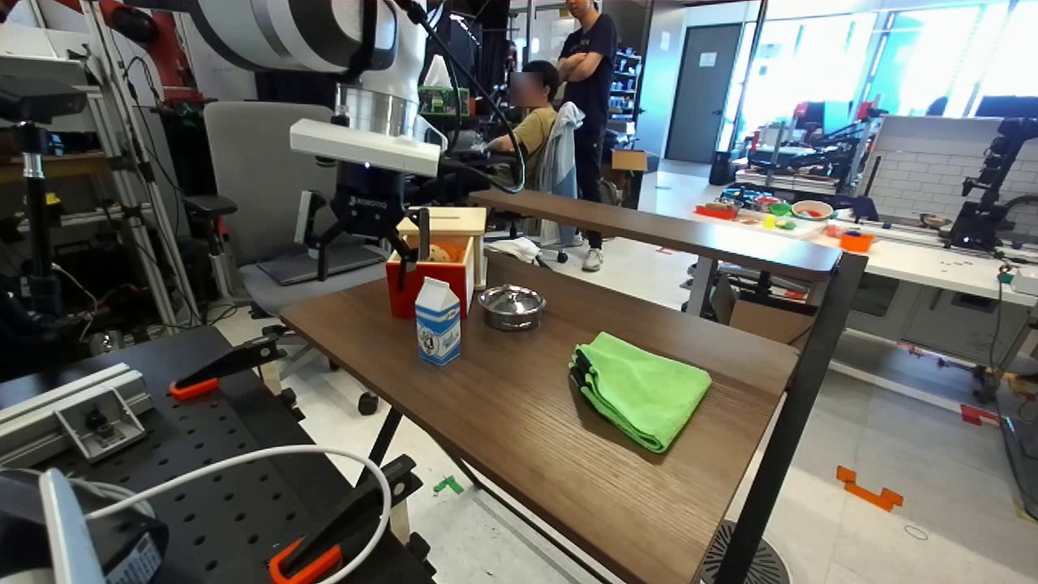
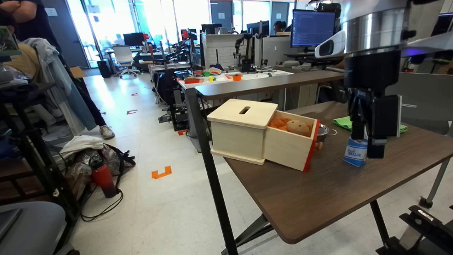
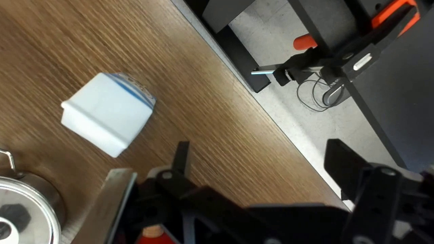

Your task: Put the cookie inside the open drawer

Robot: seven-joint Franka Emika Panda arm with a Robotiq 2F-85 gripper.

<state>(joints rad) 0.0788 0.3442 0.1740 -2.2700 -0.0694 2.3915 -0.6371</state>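
Note:
The cookie [image 2: 298,127], a round tan-brown lump with dark spots, lies inside the open drawer [image 2: 286,150], beside an orange item [image 2: 279,123]. The cookie [image 1: 439,254] is partly hidden by the drawer wall in both exterior views and is not visible in the wrist view. The drawer has a red front [image 1: 403,294] and is pulled out of a pale wooden box [image 2: 237,136]. My gripper [image 1: 371,264] is open and empty, above the table edge in front of the drawer. In the wrist view its fingers [image 3: 257,149] are wide apart with nothing between them.
A blue and white milk carton [image 1: 439,323] stands in front of the drawer. A small lidded metal pot [image 1: 512,307] is beside it. A folded green cloth [image 1: 641,389] lies farther along the table. A raised shelf [image 1: 649,227] runs along the table's side.

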